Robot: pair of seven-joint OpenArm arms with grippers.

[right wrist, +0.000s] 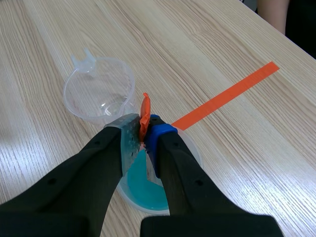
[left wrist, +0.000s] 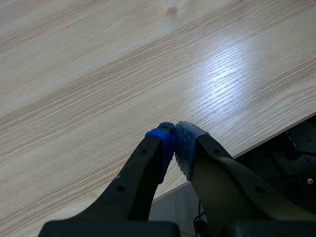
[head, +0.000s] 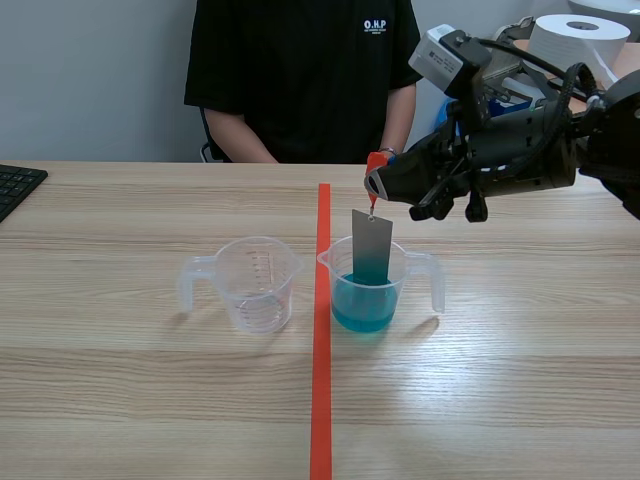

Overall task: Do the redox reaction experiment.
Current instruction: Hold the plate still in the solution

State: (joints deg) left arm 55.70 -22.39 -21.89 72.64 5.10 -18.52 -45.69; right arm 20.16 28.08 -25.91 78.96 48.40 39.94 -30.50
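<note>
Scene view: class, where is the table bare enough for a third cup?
Free: the near strip of table in front of both cups, and the stretch between the keyboard and the empty cup. Crowded: around the blue-liquid cup, where the right tool holds the metal plate.

Person in black T-shirt (head: 300,80) sits across the wooden table (head: 120,400), just beyond the right gripper (head: 373,186). White paper roll (head: 580,40) behind it, off to its right. Black keyboard corner (head: 15,185) well off to its left, at the table edge.

Two measuring cups (head: 248,283) (head: 405,282), one metal strip (head: 371,240), one keyboard (head: 15,188)
</note>
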